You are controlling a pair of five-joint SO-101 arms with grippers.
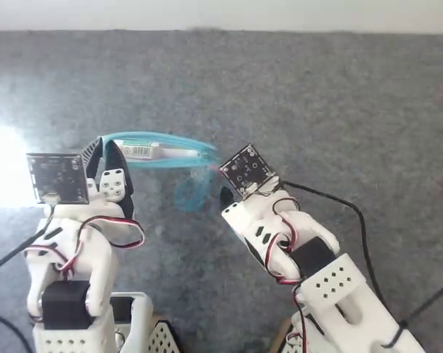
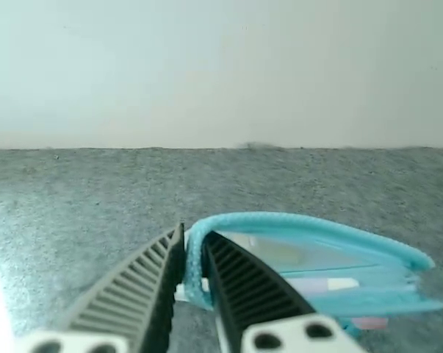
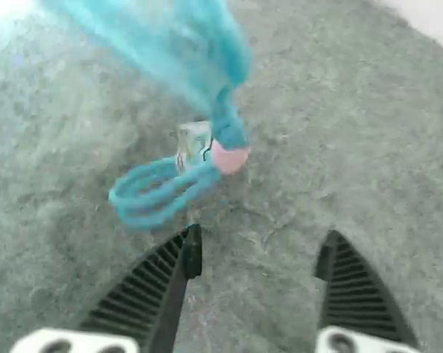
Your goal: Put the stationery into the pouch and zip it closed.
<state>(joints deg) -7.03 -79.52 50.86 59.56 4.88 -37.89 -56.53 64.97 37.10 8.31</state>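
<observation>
A translucent turquoise pouch hangs above the grey felt table, with white stationery visible inside it. My left gripper is shut on the pouch's near end at the zipper edge. At the other end a turquoise cord loop hangs off the pouch, with a pink bead and a small clear tag. My right gripper stands open just short of that loop, nothing between its fingers. In the high view the right gripper sits beside the loop.
Grey felt covers the table, with open room to the back and right. A pale wall rises behind the far edge. A black cable runs along the right arm.
</observation>
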